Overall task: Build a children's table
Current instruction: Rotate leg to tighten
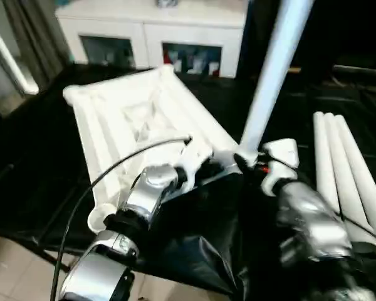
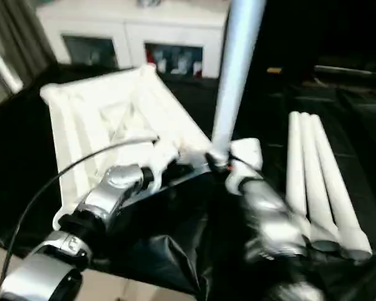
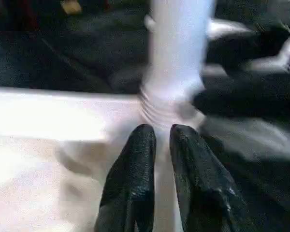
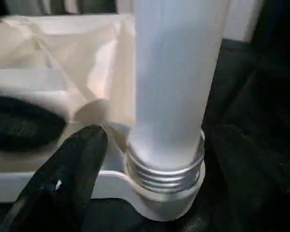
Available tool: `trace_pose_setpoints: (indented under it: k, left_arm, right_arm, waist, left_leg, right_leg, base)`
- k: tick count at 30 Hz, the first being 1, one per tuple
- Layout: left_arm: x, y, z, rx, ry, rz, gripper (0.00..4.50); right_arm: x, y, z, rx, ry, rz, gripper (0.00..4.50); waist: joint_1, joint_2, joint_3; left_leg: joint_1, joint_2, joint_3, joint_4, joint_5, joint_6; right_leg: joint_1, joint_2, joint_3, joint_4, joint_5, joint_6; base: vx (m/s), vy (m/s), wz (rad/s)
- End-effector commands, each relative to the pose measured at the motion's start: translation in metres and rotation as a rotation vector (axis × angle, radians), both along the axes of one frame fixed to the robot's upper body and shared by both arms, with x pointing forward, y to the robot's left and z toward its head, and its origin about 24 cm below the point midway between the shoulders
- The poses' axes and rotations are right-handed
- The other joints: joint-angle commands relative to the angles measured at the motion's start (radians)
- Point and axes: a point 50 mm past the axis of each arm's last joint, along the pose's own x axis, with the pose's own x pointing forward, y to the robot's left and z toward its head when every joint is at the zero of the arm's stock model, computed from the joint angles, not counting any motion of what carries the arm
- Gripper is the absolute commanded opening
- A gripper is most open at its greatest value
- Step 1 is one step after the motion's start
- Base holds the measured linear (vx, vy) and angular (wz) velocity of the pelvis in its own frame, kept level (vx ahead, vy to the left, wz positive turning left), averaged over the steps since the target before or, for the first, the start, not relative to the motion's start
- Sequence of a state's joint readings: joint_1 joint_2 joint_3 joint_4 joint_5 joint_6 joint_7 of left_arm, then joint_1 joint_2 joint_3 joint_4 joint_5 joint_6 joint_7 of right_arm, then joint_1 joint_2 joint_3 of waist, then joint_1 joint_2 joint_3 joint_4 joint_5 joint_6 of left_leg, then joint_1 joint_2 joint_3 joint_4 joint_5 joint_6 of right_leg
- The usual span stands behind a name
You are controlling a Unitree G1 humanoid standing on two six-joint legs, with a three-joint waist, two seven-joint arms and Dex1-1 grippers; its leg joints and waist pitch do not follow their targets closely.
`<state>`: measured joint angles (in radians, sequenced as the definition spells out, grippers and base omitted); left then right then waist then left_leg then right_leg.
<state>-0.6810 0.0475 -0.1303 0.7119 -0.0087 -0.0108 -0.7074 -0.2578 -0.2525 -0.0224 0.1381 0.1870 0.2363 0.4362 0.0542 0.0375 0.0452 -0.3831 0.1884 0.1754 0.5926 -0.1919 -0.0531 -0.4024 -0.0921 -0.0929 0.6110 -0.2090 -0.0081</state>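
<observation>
A white ribbed table top (image 1: 138,125) lies flat on a desk (image 1: 37,163) covered in black sheeting, toward the robot's left of the work area. Behind it stands a white cabinet (image 1: 150,31) with glass doors.

The left tool (image 1: 197,157) reaches in over the near right corner of the table top. In the left wrist view its two black fingers (image 3: 135,169) stand close together with a narrow gap between them, pinching nothing, their tips just short of the leg's base.

At that corner one white tubular leg (image 1: 272,69) stands almost upright, leaning slightly, its lower end seated in the round corner socket (image 4: 169,203). In the right wrist view several rings of screw thread (image 4: 164,176) still show above the socket's rim.

The right tool (image 1: 263,166) sits beside the foot of this leg, its black fingers (image 4: 63,179) spread wide around the leg and, as far as can be told, not gripping it.

On the right, three more white legs (image 1: 348,175) lie side by side on the desk, well apart from the table top.

The step in hand looks like fitting the first leg. The next move probably calls for closing a tool on the leg and turning it until the threads disappear, keeping it straight so it does not bind.

No brand, label or writing can be read anywhere.
</observation>
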Motion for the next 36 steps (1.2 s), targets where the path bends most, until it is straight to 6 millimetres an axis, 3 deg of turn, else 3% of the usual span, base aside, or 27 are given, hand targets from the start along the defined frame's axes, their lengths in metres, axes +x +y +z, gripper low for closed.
trace_pose_setpoints:
  k: [1, 3, 5, 6, 9, 11, 12, 13, 14, 17, 21, 26, 31, 36]
  left_arm:
    - [0.010, 0.024, 0.017, -0.017, -0.069, 0.103, 1.07]
    - [0.017, 0.051, 0.024, 0.026, -0.108, 0.218, 1.17]
    - [0.023, 0.083, 0.031, 0.065, -0.148, 0.373, 1.45]
    - [0.023, 0.083, 0.031, 0.065, -0.148, 0.373, 1.52]
    - [0.024, 0.152, 0.047, 0.158, -0.211, 0.678, 1.65]
    - [0.014, 0.202, 0.057, 0.289, -0.231, 0.828, 1.65]
    - [0.012, 0.208, 0.059, 0.309, -0.232, 0.848, 1.65]
    - [0.012, 0.208, 0.059, 0.309, -0.232, 0.848, 1.65]
    - [0.007, 0.222, 0.061, 0.348, -0.229, 0.893, 1.65]
    - [-0.003, 0.249, 0.065, 0.485, -0.223, 0.981, 1.65]
    - [-0.010, 0.254, 0.052, 0.584, -0.134, 0.953, 1.65]
    - [-0.021, 0.235, 0.020, 0.570, 0.060, 0.800, 1.65]
    - [-0.031, 0.221, 0.002, 0.584, 0.173, 0.664, 1.65]
    - [-0.047, 0.197, -0.020, 0.569, 0.299, 0.497, 1.65]
  right_arm:
    - [-0.007, 0.002, 0.006, 0.015, -0.004, 0.075, 3.85]
    - [-0.013, 0.002, 0.004, 0.004, 0.011, 0.122, 3.85]
    - [-0.017, 0.006, 0.000, -0.014, 0.032, 0.156, 3.85]
    - [-0.017, 0.006, 0.000, -0.014, 0.032, 0.156, 3.85]
    - [-0.024, 0.016, -0.009, -0.029, 0.085, 0.212, 3.85]
    - [-0.022, 0.023, -0.017, -0.064, 0.118, 0.207, 3.85]
    - [-0.021, 0.024, -0.018, -0.075, 0.122, 0.203, 3.85]
    - [-0.021, 0.024, -0.018, -0.075, 0.122, 0.203, 3.85]
    - [-0.019, 0.024, -0.022, -0.098, 0.135, 0.194, 3.85]
    - [-0.011, 0.025, -0.030, -0.147, 0.163, 0.150, 3.85]
    - [0.000, 0.030, -0.037, -0.158, 0.179, 0.082, 3.85]
    - [0.019, 0.043, -0.042, -0.146, 0.182, 0.009, 3.85]
    - [0.034, 0.046, -0.037, -0.131, 0.157, -0.064, 3.85]
    - [0.047, 0.042, -0.024, -0.118, 0.119, -0.138, 3.85]
  waist:
    - [0.006, -0.014, -0.076]
    - [0.004, -0.010, -0.071]
    - [-0.002, -0.007, -0.067]
    - [-0.005, -0.008, -0.066]
    - [-0.009, -0.009, -0.064]
    - [-0.016, -0.005, -0.064]
    - [-0.017, -0.009, -0.065]
    - [-0.020, -0.008, -0.063]
    - [-0.016, -0.003, -0.064]
    - [-0.009, -0.002, -0.062]
    - [0.001, -0.004, -0.062]
    - [-0.001, -0.001, -0.060]
    - [-0.003, -0.001, -0.061]
    - [-0.010, -0.003, -0.061]
  left_leg:
    - [0.005, 0.039, -0.013, -0.047, 0.010, 0.184]
    - [0.003, 0.039, -0.013, -0.047, -0.017, 0.193]
    - [0.009, 0.040, -0.011, -0.051, -0.072, 0.155]
    - [0.010, 0.039, -0.012, -0.053, -0.079, 0.146]
    - [0.010, 0.041, -0.014, -0.058, -0.105, 0.107]
    - [0.013, 0.042, -0.016, -0.061, -0.107, 0.082]
    - [0.016, 0.044, -0.016, -0.061, -0.103, 0.076]
    - [0.013, 0.042, -0.017, -0.062, -0.096, 0.075]
    - [0.020, 0.043, -0.014, -0.060, -0.091, 0.064]
    - [0.022, 0.042, -0.011, -0.061, -0.096, 0.050]
    - [0.023, 0.041, -0.010, -0.063, -0.103, 0.027]
    - [0.022, 0.041, -0.010, -0.068, -0.165, -0.018]
    - [0.023, 0.040, -0.011, -0.069, -0.182, -0.019]
    - [0.019, 0.038, -0.009, -0.067, -0.153, -0.009]
  right_leg:
    - [0.071, -0.062, 0.054, -0.046, 0.170, -0.264]
    - [0.070, -0.060, 0.050, -0.050, 0.140, -0.260]
    - [0.065, -0.054, 0.048, -0.059, 0.039, -0.248]
    - [0.065, -0.053, 0.048, -0.060, 0.024, -0.245]
    - [0.064, -0.050, 0.048, -0.060, -0.016, -0.231]
    - [0.061, -0.051, 0.048, -0.058, -0.026, -0.222]
    - [0.059, -0.050, 0.049, -0.056, -0.018, -0.225]
    - [0.059, -0.048, 0.050, -0.053, -0.012, -0.227]
    - [0.054, -0.050, 0.052, -0.051, 0.003, -0.237]
    - [0.050, -0.050, 0.054, -0.051, 0.004, -0.243]
    - [0.049, -0.051, 0.056, -0.049, 0.014, -0.241]
    - [0.049, -0.059, 0.059, -0.053, -0.057, -0.247]
    - [0.049, -0.059, 0.059, -0.057, -0.083, -0.238]
    - [0.052, -0.054, 0.059, -0.052, -0.055, -0.243]
  base:
    - [0.000, 0.000, 0.00]
    - [0.000, 0.000, 0.00]
    - [0.000, 0.000, 0.00]
    - [0.000, 0.000, 0.00]
    - [0.000, 0.000, 0.00]
    - [0.000, 0.000, 0.00]
    - [0.000, 0.000, 0.00]
    - [0.000, 0.000, 0.00]
    - [0.000, 0.000, 0.00]
    - [0.000, 0.000, 0.00]
    - [0.000, 0.000, 0.00]
    - [0.000, 0.000, 0.00]
    - [0.000, 0.000, 0.00]
    - [0.000, 0.000, 0.00]
